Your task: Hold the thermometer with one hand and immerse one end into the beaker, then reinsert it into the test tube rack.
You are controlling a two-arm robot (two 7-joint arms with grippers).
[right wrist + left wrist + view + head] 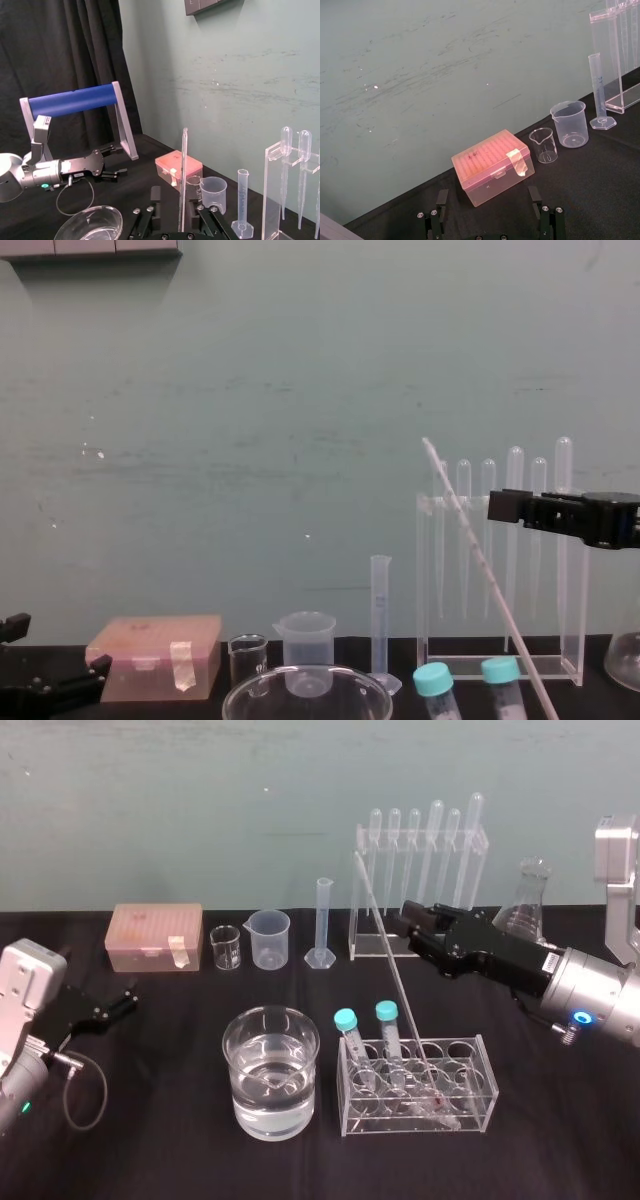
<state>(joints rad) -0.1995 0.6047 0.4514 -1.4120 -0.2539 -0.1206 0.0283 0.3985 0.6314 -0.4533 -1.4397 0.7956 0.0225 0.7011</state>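
In the head view, the right end effector (403, 925) reached in from the right, its tips about level with the upper half of the thermometer (395, 975). The rod leaned steeply, with its lower end down in the low test tube rack (480, 1115) beside two teal-capped tubes (386, 1020). Its top reached up in front of the pipette stand (362, 945). The beaker (236, 1065), partly filled with water, stood just left of the rack. The left end effector (128, 997) lay parked at the far left of the counter (160, 1140).

In the left wrist view its fingers (440, 200) were spread wide and held nothing, facing a pink box (490, 165).

In the right wrist view the right arm's fingers (156, 197) stood apart with the thermometer (183, 170) lined up in the gap, nearer one finger than the other. I could not tell whether it touched either. An off-centre close would probably shove the leaning glass sideways, levering it against its rack hole and perhaps rocking the rack or the capped tubes.

In the chest view the tips (497, 506) sat close beside the slanting rod (480, 560), well above its foot. A hard squeeze risked cracking thin glass, and a light one risked letting the long rod pivot. Lifting straight up against the lean could jam the lower end, and a swinging tip might strike the pipette stand or the beaker's rim.
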